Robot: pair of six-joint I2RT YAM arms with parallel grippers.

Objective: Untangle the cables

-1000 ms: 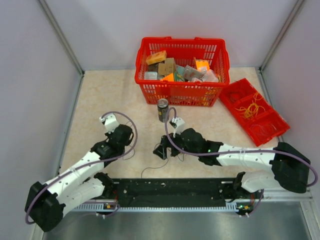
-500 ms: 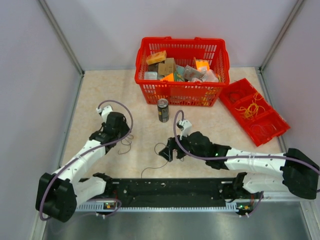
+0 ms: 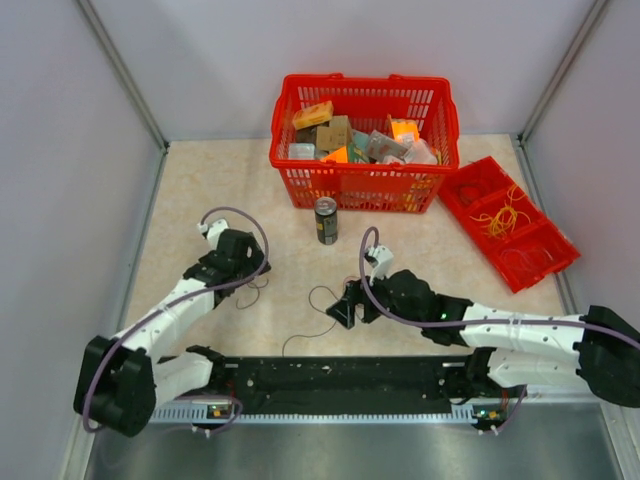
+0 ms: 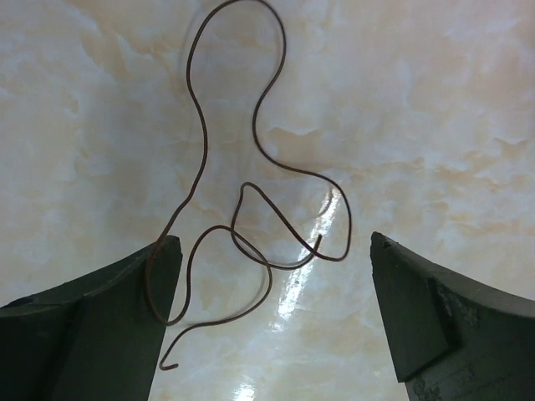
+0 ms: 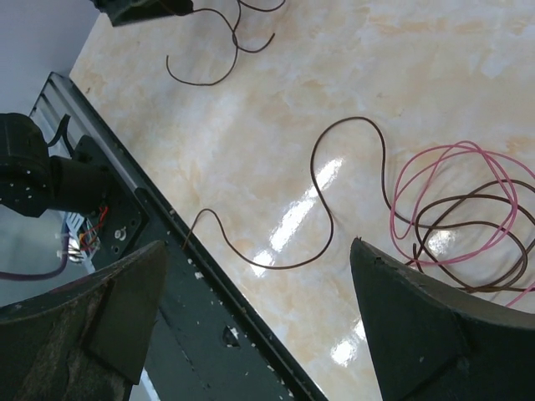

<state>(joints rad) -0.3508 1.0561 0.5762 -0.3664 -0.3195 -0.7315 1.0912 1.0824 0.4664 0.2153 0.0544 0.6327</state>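
Red plastic mesh basket [image 3: 365, 185] was your landmark. In front of it and to its left, your left gripper [image 4: 272, 251] stood spread wide and empty over a loose dark brown thin wire [image 4: 204, 134]. Straight in front of the basket, your right gripper [image 5: 259, 244] gaped empty beside a pink-and-brown wire tangle [image 5: 430, 225].

Your pale marbled table [image 3: 200, 200] carries a curly dark brown cable [image 4: 259, 150], lying flat between the left gripper's [image 4: 273, 242] jaws. Another brown cable [image 5: 322, 192] lies between the right gripper's [image 5: 257, 244] jaws, with a pink-and-brown coil [image 5: 456, 200] just beside one jaw. Beyond both stand a drink can [image 3: 326, 220], a red basket [image 3: 365, 185] and a red tray [image 3: 470, 205].
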